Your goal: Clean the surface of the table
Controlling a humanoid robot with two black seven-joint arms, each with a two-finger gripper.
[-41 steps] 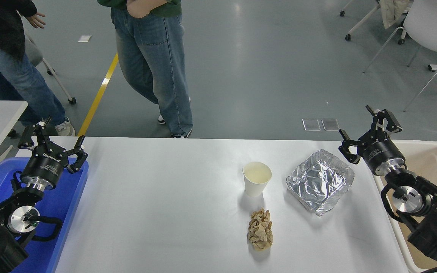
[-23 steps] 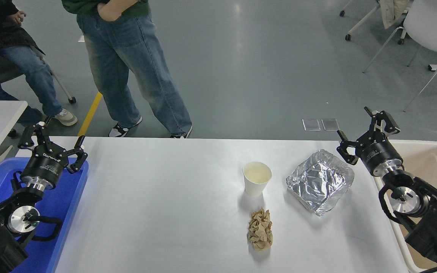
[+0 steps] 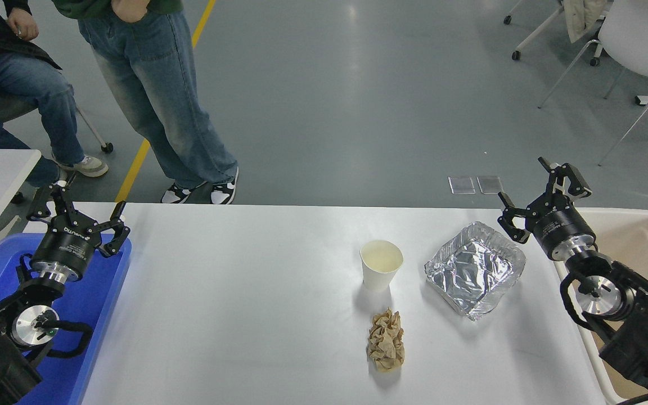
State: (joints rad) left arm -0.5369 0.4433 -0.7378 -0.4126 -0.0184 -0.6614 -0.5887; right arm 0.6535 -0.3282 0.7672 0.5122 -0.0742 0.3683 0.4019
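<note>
White and matte, the bench (image 3: pixel 234 315) filled the middle of the head view, its long axis running left to right, and it carried three bits of litter, all on its right half.

At the far left, the left gripper (image 3: pixel 79 214) hung parked over a blue tray (image 3: pixel 96 315) beside the bench's left edge, its fingers spread and holding nothing. It was well apart from every piece of litter.

Moving right, a paper cup (image 3: pixel 381 264) stood upright with its mouth up. Just nearer the camera lay a crumpled brown napkin (image 3: pixel 386 340), its longer side running away from the camera. Right of the cup sat a crinkled foil tray (image 3: pixel 475 269), open side up and turned cornerwise to the bench edges.

Further right, the right gripper (image 3: pixel 540 194) hovered above the foil tray's far right corner, fingers spread, empty. The foil tray lay just left of it and toward the camera, so the right arm was clearly the nearer one. A beige bin (image 3: pixel 647 242) stood beside the bench's right edge, probably the place for the litter.
</note>
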